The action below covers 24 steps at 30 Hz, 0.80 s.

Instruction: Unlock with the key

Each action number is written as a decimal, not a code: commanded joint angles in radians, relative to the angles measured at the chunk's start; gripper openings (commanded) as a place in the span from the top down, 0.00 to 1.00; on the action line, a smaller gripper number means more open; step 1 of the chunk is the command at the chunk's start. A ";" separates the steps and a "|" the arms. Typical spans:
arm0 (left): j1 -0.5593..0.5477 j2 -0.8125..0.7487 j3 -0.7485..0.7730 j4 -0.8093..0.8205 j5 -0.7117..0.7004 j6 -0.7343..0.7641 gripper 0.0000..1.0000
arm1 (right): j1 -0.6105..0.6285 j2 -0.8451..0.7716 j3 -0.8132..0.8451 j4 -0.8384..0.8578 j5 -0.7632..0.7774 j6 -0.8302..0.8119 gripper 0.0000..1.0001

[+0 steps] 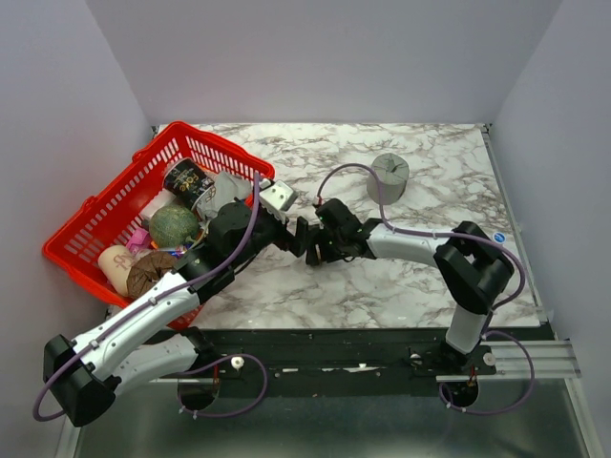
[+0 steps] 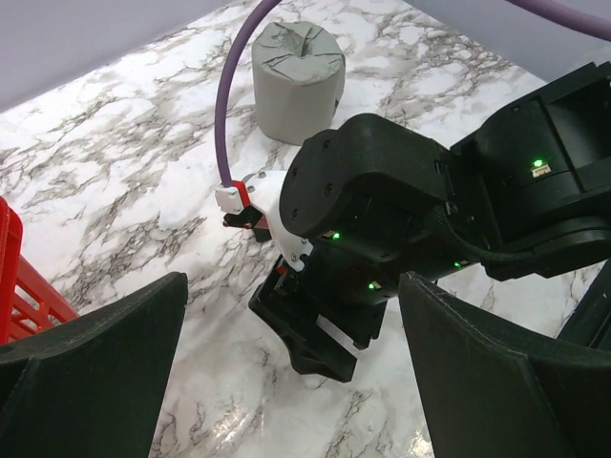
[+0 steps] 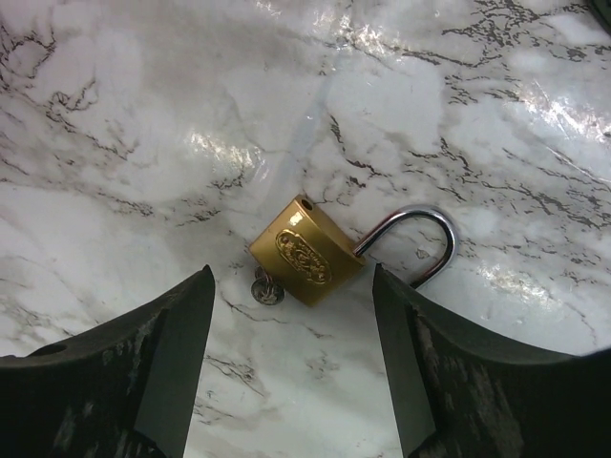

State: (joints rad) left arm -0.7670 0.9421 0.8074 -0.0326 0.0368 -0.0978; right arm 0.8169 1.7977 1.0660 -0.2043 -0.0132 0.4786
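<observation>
Hovering right gripper [image 3: 291, 296] open-jawed over brass padlock [image 3: 305, 250], left gripper [image 2: 291, 372] open too; shackle [image 3: 420, 210] sprung, key [image 3: 266, 287] seemingly seated: unlock looks done, back off.

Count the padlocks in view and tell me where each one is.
1. A brass padlock with its steel shackle swung open lies on the marble tabletop, under the right gripper's jaws. Others may hide in the red plastic basket.

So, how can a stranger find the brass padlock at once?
Look at the marble table, directly below the right end effector. The brass padlock lies flat there; its golden body and swung-open steel shackle match nothing around it.
</observation>
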 commanded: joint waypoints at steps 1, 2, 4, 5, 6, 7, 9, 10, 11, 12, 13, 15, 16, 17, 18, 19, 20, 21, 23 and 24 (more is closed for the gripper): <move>0.000 -0.023 0.012 0.007 -0.020 -0.002 0.01 | 0.011 0.060 0.041 0.003 0.028 0.003 0.24; 0.000 -0.023 0.012 0.008 -0.020 0.000 0.01 | 0.013 0.068 0.049 0.003 0.032 0.002 0.24; 0.000 -0.022 0.012 0.007 -0.020 -0.002 0.01 | 0.016 0.089 0.064 0.003 0.032 -0.005 0.25; 0.000 -0.022 0.012 0.007 -0.018 -0.002 0.01 | 0.019 0.095 0.078 0.003 0.033 -0.006 0.25; 0.000 -0.022 0.012 0.007 -0.018 0.000 0.01 | 0.021 0.101 0.084 0.002 0.038 -0.009 0.25; 0.000 -0.022 0.012 0.007 -0.018 -0.002 0.01 | 0.025 0.110 0.091 0.000 0.039 -0.011 0.25; 0.000 -0.020 0.013 0.007 -0.021 0.000 0.01 | 0.033 0.120 0.103 -0.006 0.054 -0.015 0.25; 0.000 -0.022 0.013 0.007 -0.020 -0.002 0.01 | 0.039 0.121 0.104 -0.007 0.064 -0.018 0.25; 0.000 -0.019 0.012 0.007 -0.018 0.000 0.01 | 0.042 0.127 0.106 -0.009 0.070 -0.020 0.25; 0.000 -0.019 0.013 0.008 -0.017 -0.002 0.01 | 0.044 0.130 0.107 -0.017 0.079 -0.020 0.25; 0.000 -0.019 0.013 0.008 -0.015 -0.003 0.01 | 0.048 0.132 0.107 -0.021 0.087 -0.023 0.25; -0.002 -0.017 0.012 0.008 -0.014 -0.003 0.01 | 0.051 0.129 0.098 -0.024 0.111 -0.028 0.25; -0.002 -0.016 0.012 0.008 -0.015 -0.003 0.01 | 0.056 0.124 0.095 -0.026 0.119 -0.043 0.25; -0.002 -0.014 0.013 0.008 -0.015 -0.005 0.01 | 0.054 0.123 0.089 -0.027 0.130 -0.051 0.25; -0.002 -0.014 0.012 0.008 -0.014 -0.005 0.01 | 0.057 0.115 0.083 -0.027 0.145 -0.061 0.25; -0.002 -0.016 0.012 0.008 -0.014 -0.005 0.01 | 0.056 0.111 0.063 -0.027 0.154 -0.080 0.25; -0.002 -0.012 0.012 0.007 -0.014 -0.003 0.01 | 0.056 0.104 0.052 -0.026 0.162 -0.092 0.25; -0.002 -0.012 0.012 0.008 -0.014 -0.005 0.01 | 0.056 0.094 0.040 -0.020 0.171 -0.103 0.25; -0.003 -0.011 0.012 0.008 -0.014 -0.005 0.01 | 0.056 0.086 0.008 -0.011 0.177 -0.129 0.25; -0.003 -0.009 0.013 0.008 -0.014 -0.006 0.01 | 0.056 0.083 0.000 -0.001 0.179 -0.138 0.25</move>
State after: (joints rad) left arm -0.7670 0.9340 0.8074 -0.0326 0.0364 -0.0978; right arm 0.8673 1.8721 1.1381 -0.1738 0.1020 0.4023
